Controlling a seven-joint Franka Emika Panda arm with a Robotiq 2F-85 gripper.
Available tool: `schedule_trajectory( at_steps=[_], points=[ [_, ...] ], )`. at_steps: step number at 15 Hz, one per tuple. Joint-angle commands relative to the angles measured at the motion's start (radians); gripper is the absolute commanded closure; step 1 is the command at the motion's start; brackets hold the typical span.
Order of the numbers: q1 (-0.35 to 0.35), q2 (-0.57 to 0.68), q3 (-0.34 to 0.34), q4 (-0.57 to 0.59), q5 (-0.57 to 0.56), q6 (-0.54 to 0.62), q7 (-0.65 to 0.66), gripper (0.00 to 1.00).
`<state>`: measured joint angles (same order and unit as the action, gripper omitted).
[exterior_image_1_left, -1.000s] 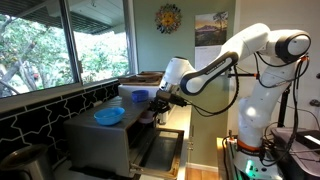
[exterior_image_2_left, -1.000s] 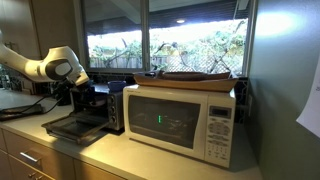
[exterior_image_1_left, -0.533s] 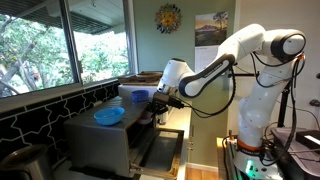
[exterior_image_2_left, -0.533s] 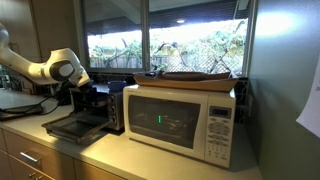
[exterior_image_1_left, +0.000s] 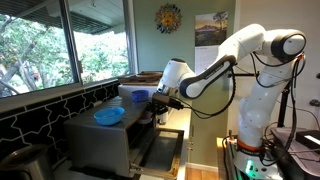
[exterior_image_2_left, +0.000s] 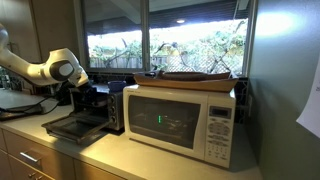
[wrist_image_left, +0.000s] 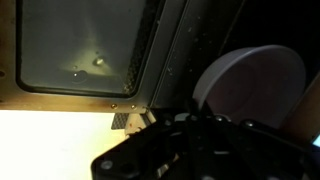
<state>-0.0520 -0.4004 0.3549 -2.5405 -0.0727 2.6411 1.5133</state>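
Exterior view, from the window end of the counter:
- Arm: white, reaching in from the wall side toward the window.
- Fingers: dark, low, and partly hidden behind the small oven. Grip not readable here.
- Blue thing: lying on top of the small oven, apart from the fingers and nearer the camera.

Exterior view, facing the window:
- Oven: small and dark, standing on the counter just beside the microwave, on the arm's side.
- Door: dropped open, lying about flat and jutting out from the oven's front. Long edge running across the front of the oven.
- Arm: coming in from the frame's edge, with its wrist over the door. Fingers hidden behind the wrist and the oven's corner. Judged to sit at the oven's mouth, above the door, with the cavity straight ahead of them.

Wrist view:
- Fingers: a dark mass at the bottom edge, clenched together. Nothing seen between them, but they most likely pinch something.
- Door glass: ahead of the fingers and off to one side, with its frame edge running as a slanted dark bar.
- White round thing: on the other side of that bar, near the fingers. Too dim to name, contact unclear.
- Bright strip below the glass: probably counter.
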Motion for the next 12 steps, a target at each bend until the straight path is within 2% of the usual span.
schedule_trajectory(
  at_steps=[1,2,4,6,8,10,11,12],
  points=[
    [-0.015,0.043,0.009,0.015,-0.040,0.040,0.049,0.99],
    [-0.014,0.045,0.009,0.016,-0.040,0.040,0.050,0.99],
    [-0.007,0.051,0.006,0.014,-0.037,0.043,0.046,0.74],
    [-0.003,0.058,0.008,0.009,-0.033,0.050,0.050,0.94],
    [-0.005,0.060,0.009,0.008,-0.034,0.052,0.055,1.00],
    [-0.008,0.061,0.010,0.009,-0.040,0.056,0.061,0.99],
    [-0.008,0.057,0.009,0.008,-0.040,0.065,0.063,0.92],
    [-0.009,0.055,0.009,0.008,-0.042,0.068,0.064,0.71]
  ],
)
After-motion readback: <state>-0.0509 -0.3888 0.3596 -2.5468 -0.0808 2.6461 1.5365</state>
